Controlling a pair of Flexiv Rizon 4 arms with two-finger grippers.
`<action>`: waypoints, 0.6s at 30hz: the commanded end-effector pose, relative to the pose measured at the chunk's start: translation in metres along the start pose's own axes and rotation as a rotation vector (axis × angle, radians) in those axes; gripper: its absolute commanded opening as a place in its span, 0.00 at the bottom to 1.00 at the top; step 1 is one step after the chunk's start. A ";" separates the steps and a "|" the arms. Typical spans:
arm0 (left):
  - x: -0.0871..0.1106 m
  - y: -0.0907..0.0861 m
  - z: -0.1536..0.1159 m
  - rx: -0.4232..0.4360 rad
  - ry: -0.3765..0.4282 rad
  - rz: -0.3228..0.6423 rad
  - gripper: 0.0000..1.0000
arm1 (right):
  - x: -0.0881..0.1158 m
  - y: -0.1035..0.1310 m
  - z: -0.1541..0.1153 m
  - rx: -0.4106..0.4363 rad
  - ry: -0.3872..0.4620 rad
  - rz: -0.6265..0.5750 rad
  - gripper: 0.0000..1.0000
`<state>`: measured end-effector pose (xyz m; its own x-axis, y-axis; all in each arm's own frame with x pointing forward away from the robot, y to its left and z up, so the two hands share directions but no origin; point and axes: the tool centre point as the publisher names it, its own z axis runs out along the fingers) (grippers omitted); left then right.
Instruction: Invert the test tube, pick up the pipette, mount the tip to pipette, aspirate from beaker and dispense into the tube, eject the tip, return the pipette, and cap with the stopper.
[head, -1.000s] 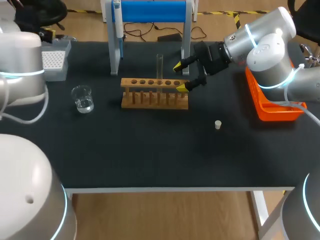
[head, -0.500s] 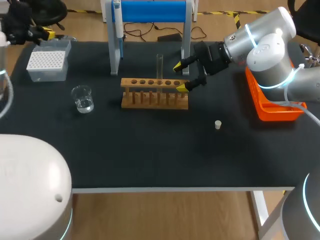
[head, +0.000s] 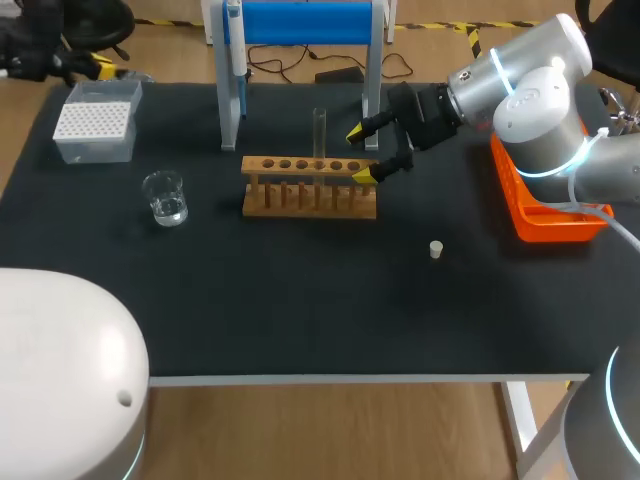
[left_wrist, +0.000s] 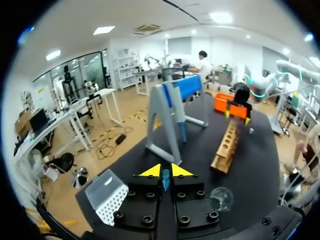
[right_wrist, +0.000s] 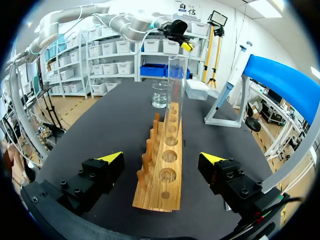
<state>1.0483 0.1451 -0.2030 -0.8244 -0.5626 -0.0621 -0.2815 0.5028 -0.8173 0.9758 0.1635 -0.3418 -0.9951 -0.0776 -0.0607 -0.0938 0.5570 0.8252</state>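
Now | test tube (head: 320, 130) upright in rack (head: 310, 187) | right hand (head: 359, 155) wide open, empty | left hand (left_wrist: 161, 171) closed on a small blue item | next: likely grasp pipette (head: 233, 35)

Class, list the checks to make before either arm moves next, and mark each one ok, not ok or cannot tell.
1. Right gripper open: ok.
2. Test tube upright in the wooden rack: ok.
3. Pipette hanging on the blue stand: ok.
4. Beaker holds liquid: ok.
5. Stopper free on the table, apart from the rack: ok.
6. Tube's open end facing up: cannot tell.
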 end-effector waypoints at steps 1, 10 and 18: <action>0.019 -0.028 0.000 -0.026 0.099 0.041 0.00 | 0.000 0.000 -0.001 0.002 0.001 0.000 1.00; 0.107 -0.085 0.009 -0.039 0.272 0.151 0.00 | 0.000 0.000 -0.001 0.002 0.001 0.000 1.00; 0.182 -0.108 0.012 -0.038 0.281 0.129 0.00 | 0.000 0.000 -0.001 0.002 0.001 0.000 1.00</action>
<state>0.9643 -0.0043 -0.1379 -0.9713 -0.2345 0.0386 -0.1735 0.5887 -0.7895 0.9758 0.1634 -0.3418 -0.9951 -0.0775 -0.0607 -0.0937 0.5570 0.8252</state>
